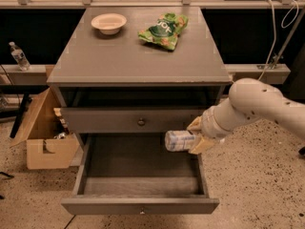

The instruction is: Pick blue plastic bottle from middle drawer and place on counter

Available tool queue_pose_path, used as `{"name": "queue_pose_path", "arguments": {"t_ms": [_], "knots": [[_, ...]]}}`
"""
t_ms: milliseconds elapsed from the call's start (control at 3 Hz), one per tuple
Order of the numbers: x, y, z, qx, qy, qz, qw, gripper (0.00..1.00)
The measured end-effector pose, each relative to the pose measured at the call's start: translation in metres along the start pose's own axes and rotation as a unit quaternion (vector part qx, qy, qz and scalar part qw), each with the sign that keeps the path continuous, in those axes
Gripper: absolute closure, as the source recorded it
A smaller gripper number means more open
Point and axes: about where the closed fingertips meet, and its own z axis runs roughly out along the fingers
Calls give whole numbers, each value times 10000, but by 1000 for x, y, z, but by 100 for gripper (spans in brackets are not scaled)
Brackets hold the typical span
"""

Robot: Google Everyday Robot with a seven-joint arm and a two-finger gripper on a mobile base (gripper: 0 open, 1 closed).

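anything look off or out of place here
Nothing looks spilled or broken. The gripper holds the blue plastic bottle on its side over the pulled-out middle drawer. The one oddity is a dark open slot right under the counter, with no drawer front showing there.

The two-finger end effector [192,140] grips the pale-blue plastic bottle [176,141] sideways over the right side of the open grey wooden drawer [143,205], below the grey table [119,56].

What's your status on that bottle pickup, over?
Gripper shut on blue plastic bottle, sideways above open middle drawer. Bowl, green bag at rear of counter.
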Motion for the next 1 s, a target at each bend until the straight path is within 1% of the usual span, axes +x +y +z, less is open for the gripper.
{"name": "queue_pose_path", "arguments": {"t_ms": [333, 667, 1000], "knots": [[-36, -33, -87, 623, 483, -145, 9968, 100], [-62, -47, -140, 1119, 741, -375, 9902, 100], [-64, -48, -143, 1145, 753, -394, 9898, 100]]}}
